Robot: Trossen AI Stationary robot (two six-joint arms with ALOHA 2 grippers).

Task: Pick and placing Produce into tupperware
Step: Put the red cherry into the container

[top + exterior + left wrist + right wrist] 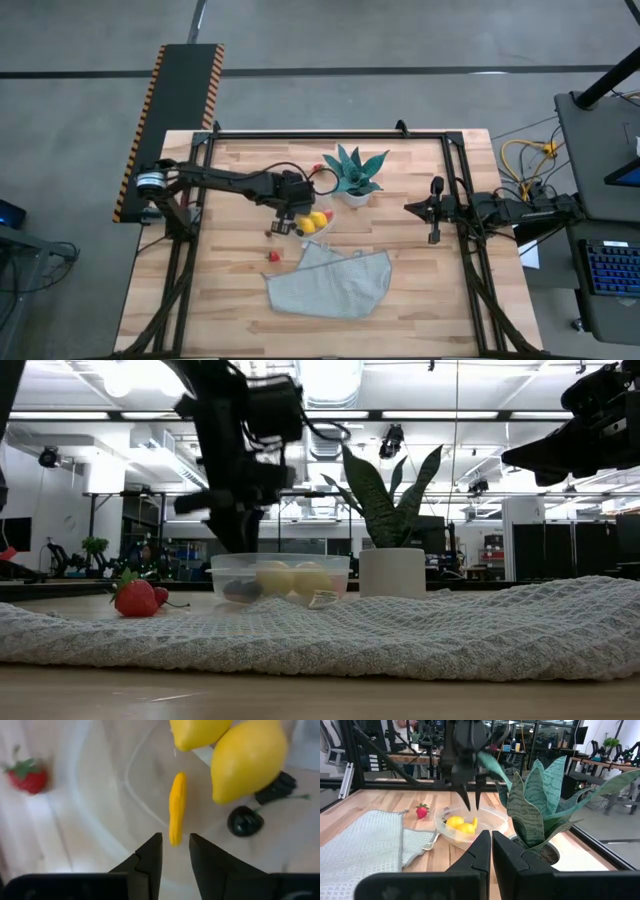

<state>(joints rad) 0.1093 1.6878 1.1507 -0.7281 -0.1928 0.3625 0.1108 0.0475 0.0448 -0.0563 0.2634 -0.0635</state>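
Note:
The clear round tupperware (322, 232) (280, 579) stands on the wooden table near the plant. Inside it lie two yellow lemons (247, 760) (460, 825), a small yellow elongated piece (177, 807) and a dark round piece (245, 821). A red strawberry (27, 775) (135, 598) and another red piece (274, 256) rest on the table outside it. My left gripper (175, 842) (472, 805) hangs above the tupperware, pointing down, its fingers a little open just over the elongated piece. My right gripper (490, 837) (410, 208) waits shut at the table's right side.
A teal spiky plant in a white pot (352, 178) (392, 572) stands just beyond the tupperware. A grey waffle cloth (330, 282) (400, 625) lies on the near side, one corner close to the tupperware. Bare wood (240, 290) shows to the left of the cloth.

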